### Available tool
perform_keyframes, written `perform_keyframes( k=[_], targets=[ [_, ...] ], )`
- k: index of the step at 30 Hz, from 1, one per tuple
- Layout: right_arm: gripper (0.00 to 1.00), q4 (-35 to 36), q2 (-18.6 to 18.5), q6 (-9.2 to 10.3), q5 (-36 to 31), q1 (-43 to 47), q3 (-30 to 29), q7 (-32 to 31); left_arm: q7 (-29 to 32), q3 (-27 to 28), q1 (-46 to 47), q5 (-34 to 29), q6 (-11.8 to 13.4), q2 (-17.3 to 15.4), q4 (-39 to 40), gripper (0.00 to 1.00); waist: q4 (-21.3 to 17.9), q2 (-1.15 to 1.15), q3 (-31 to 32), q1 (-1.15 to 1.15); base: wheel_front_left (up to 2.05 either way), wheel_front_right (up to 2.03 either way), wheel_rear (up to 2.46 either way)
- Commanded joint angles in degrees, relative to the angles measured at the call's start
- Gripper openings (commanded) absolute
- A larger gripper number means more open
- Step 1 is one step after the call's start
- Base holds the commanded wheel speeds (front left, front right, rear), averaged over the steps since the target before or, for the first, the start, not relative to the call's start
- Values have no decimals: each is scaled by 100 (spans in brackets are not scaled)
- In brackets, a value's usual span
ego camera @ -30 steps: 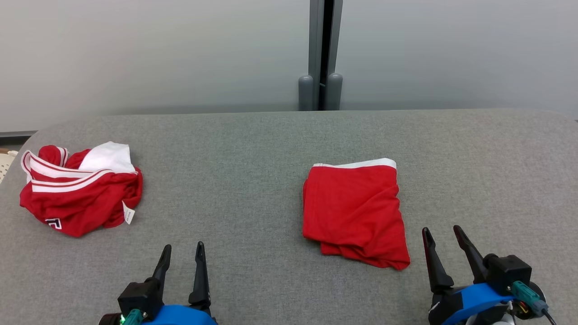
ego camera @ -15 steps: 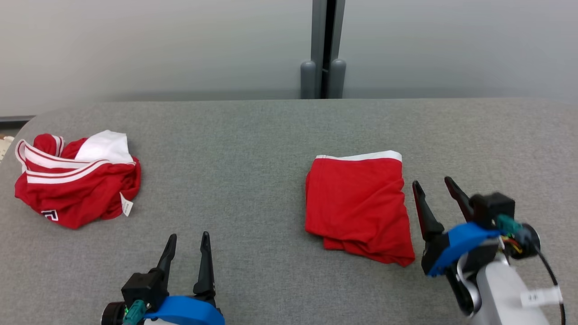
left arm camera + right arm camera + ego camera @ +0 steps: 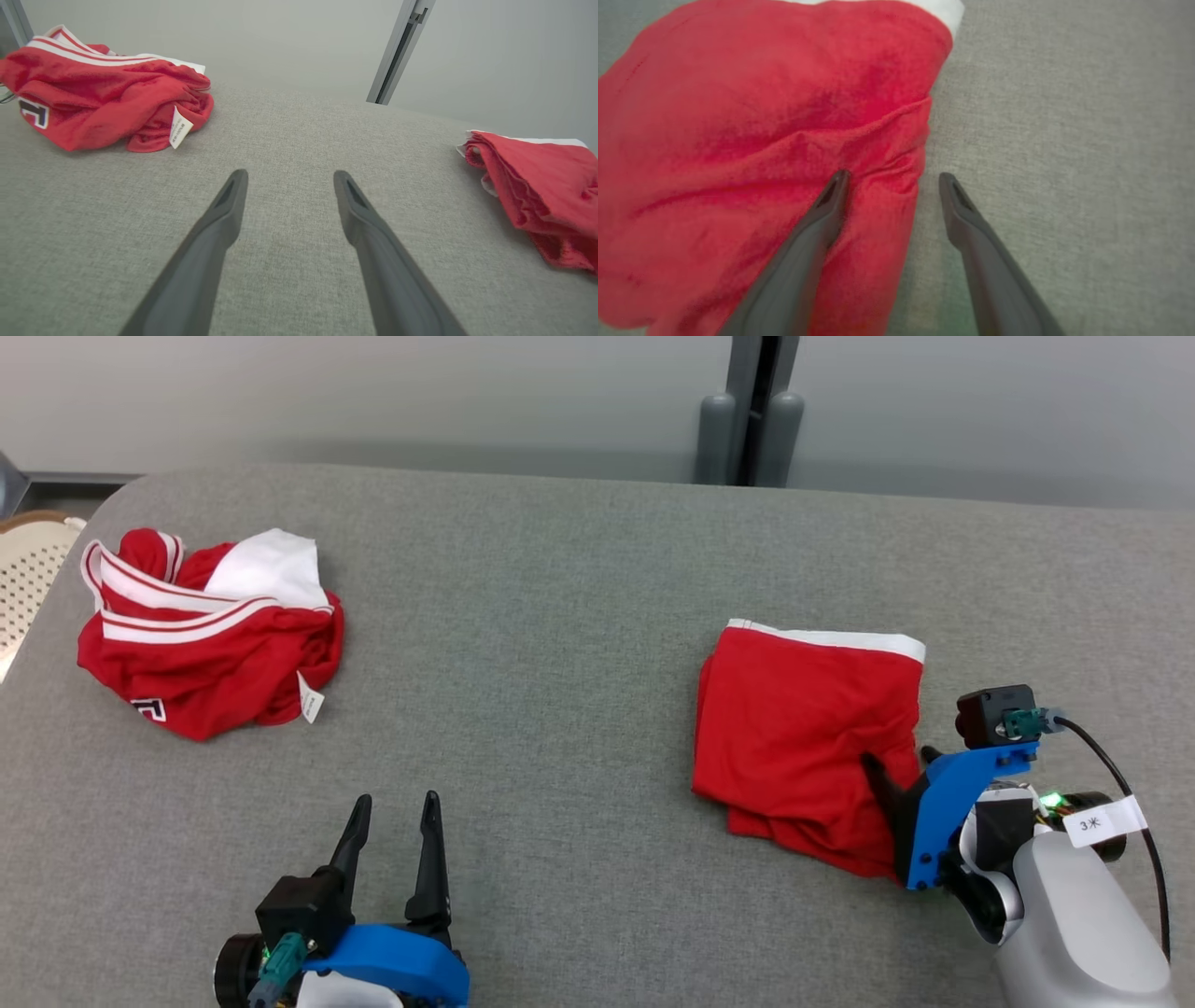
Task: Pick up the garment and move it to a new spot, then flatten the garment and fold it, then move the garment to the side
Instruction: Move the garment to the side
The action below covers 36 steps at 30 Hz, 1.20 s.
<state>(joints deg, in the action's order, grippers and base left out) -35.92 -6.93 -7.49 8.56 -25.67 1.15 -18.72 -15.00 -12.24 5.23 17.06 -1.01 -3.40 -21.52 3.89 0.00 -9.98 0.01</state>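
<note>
the folded red garment [image 3: 803, 728] lies right of centre in the head view, the right gripper [image 3: 893, 176] spread open astride its right edge, so this looks like the final move aside: next, pinch that edge firmly.

The right gripper [image 3: 898, 758] is up from the lower right corner and now straddles the right edge of the folded garment [image 3: 794, 728], jaws wide. One finger presses a pucker into the red cloth, the other is over the table [image 3: 560, 616] just beside it (the head camera has swung too).
</note>
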Motion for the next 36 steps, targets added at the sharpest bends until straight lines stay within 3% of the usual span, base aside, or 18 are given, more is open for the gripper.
perform_keyframes(
  k=[1,3,5,6,7,14,27,31,36],
  targets=[
    [100,-47,-20,-1,88,-112,31,-63,-27,11,110,-28,-8,7,17,100,64,0,-77,-1,0,0,0],
    [100,-121,-32,-1,223,-128,107,-142,-27,28,101,-49,-12,15,21,100,67,0,-115,-1,0,0,0],
    [44,-162,-60,-1,288,-144,191,-105,-27,22,96,-81,-23,20,28,100,50,0,-147,-1,0,0,0],
    [28,-162,-68,-1,302,-170,245,-65,-27,11,102,-102,-33,23,35,100,30,0,-162,-1,0,0,0],
    [0,-145,-78,-1,331,-210,289,-1,-27,11,116,-113,-42,26,40,100,0,0,-178,-1,0,0,0],
    [0,-47,-282,0,402,-452,399,385,-27,-9,201,-282,-106,-2,141,100,-498,0,-323,-1,0,0,0],
    [0,-14,-486,-1,417,-660,-153,1082,90,-164,578,-589,-176,-297,417,100,-2229,0,-1008,-1,0,0,0],
    [0,-138,-399,-1,409,-634,-296,1271,238,-281,675,-674,-225,-381,529,100,-2504,0,-1149,-1,0,0,0],
    [0,-342,-346,-1,356,-857,-395,1415,369,-346,681,-699,-237,-478,704,100,-2578,0,-1245,-1,0,0,0]
  ],
)
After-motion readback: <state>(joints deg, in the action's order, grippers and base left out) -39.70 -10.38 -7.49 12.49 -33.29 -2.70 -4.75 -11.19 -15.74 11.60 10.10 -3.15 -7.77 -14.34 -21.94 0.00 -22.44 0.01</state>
